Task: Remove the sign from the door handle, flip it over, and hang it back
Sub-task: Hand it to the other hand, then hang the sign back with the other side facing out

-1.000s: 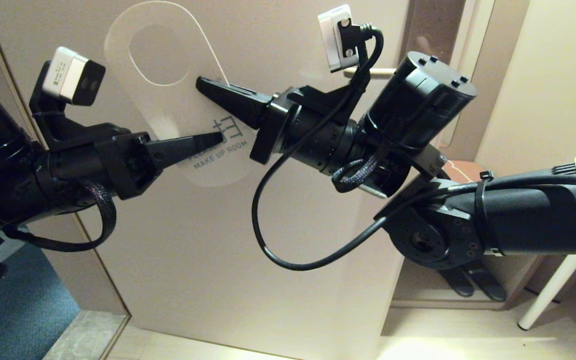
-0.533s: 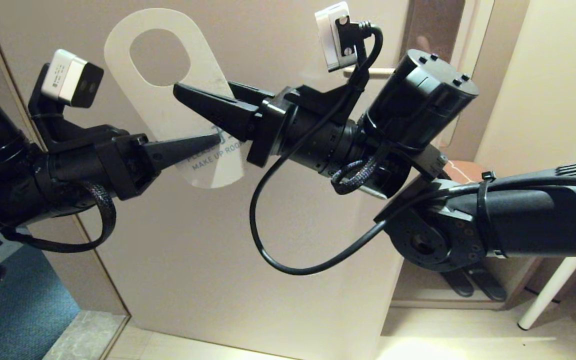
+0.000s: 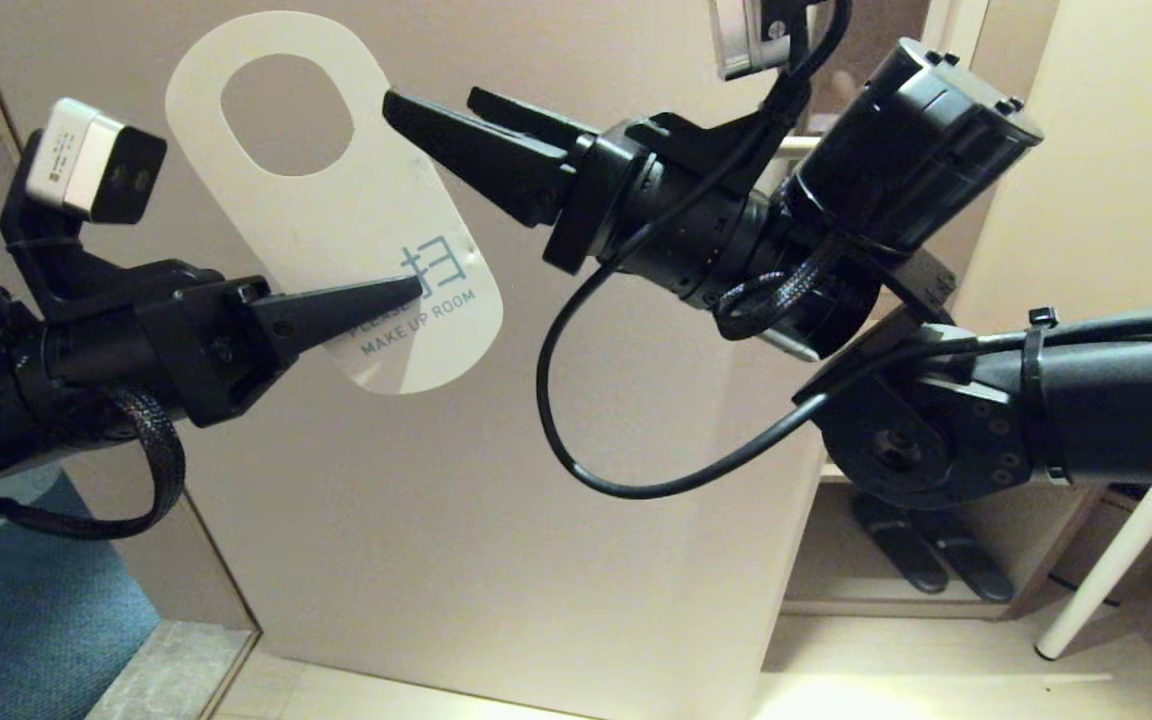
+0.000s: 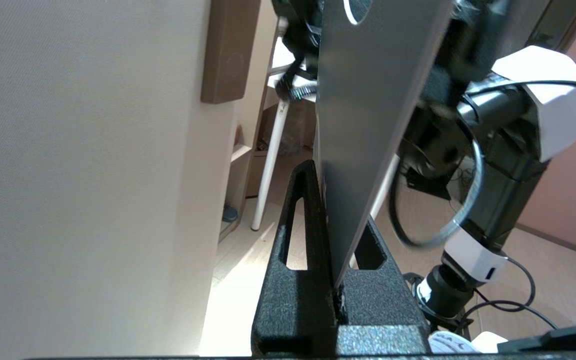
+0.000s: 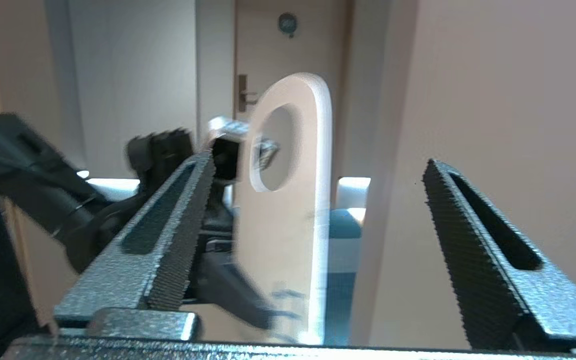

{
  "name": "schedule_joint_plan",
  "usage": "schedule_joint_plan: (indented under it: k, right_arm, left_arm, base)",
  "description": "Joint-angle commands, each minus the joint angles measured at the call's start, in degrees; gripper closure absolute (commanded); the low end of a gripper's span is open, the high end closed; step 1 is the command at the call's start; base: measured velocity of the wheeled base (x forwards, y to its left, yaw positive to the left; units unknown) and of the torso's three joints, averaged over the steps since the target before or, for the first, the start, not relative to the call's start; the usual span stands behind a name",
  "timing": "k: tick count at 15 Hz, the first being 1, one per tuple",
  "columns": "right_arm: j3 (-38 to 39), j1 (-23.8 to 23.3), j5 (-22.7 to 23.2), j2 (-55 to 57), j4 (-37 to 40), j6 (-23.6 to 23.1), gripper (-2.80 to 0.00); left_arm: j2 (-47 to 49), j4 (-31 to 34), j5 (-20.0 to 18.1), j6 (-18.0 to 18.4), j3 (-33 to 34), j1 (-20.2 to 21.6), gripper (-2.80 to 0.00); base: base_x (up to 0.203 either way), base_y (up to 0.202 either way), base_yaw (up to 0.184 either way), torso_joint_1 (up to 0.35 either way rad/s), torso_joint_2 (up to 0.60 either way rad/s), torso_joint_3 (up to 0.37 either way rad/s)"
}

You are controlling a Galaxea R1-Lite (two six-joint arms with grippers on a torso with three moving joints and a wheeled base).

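Sign (image 3: pixel 336 215), white face lettered MAKE UP ROOM, clamped in left gripper (image 3: pixel 406 292); right gripper (image 3: pixel 436 100) jaws spread, clear of sign

The flat rounded white hanger card with an oval hole (image 3: pixel 336 215) bears blue-grey lettering reading MAKE UP ROOM, while the left wrist view shows its other face as grey. Both matte black grippers carry white camera blocks. The smooth door panel (image 3: pixel 496 480) behind is beige, and the textured carpet (image 3: pixel 46 610) is blue.
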Motion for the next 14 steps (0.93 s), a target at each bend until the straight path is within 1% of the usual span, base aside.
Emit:
schedule_joint_plan:
  k: [1,2,3,4,9,11,12,14]
  right_arm:
    - [0.1,-1.17,0.07,-1.62,-0.35,0.02,-2.8]
    - [0.16,-1.96,-0.01,-2.22,-0.37,-0.11,-2.8]
    - [0.28,-2.72,-0.02,-2.97,-0.37,-0.24,0.0]
    - [0.43,-3.43,-0.09,-3.71,-0.37,-0.26,0.0]
    - [0.95,-3.48,-0.11,-6.64,-0.34,-0.52,0.0]
    - [1.49,-4.05,-0.36,-7.85,-0.34,-1.08,0.0]
    - [2.43,-5.62,-0.81,-8.38,-0.32,-2.11,0.0]
    - [5.89,-10.49,-1.47,-9.93,-0.04,-6.25,0.0]
  left_arm:
    - [-2.23,-0.31,-0.26,-0.17,1.12,0.18,0.0]
    - [-3.18,-0.27,-0.26,-0.17,1.8,0.29,0.0]
    - [-4.11,-0.23,-0.21,-0.17,2.56,0.37,0.0]
    - [-5.14,-0.21,-0.2,-0.17,3.39,0.4,0.0]
    - [-9.57,0.0,-0.13,-0.17,6.69,0.41,0.0]
    - [-10.58,0.06,0.64,-0.17,7.44,0.41,0.0]
    - [-11.35,0.11,1.09,-0.17,7.96,0.41,0.0]
    - [-12.84,0.12,1.72,-0.1,9.62,0.41,0.0]
  base:
    - [0.0,0.0,0.0,0.0,0.0,0.0]
    - [0.0,0.0,0.0,0.0,0.0,0.0]
    - [0.0,0.0,0.0,0.0,0.0,0.0]
    - [0.0,0.0,0.0,0.0,0.0,0.0]
    - [0.0,0.0,0.0,0.0,0.0,0.0]
    - [0.0,0.0,0.0,0.0,0.0,0.0]
    - [0.0,0.0,0.0,0.0,0.0,0.0]
    - [0.0,0.0,0.0,0.0,0.0,0.0]
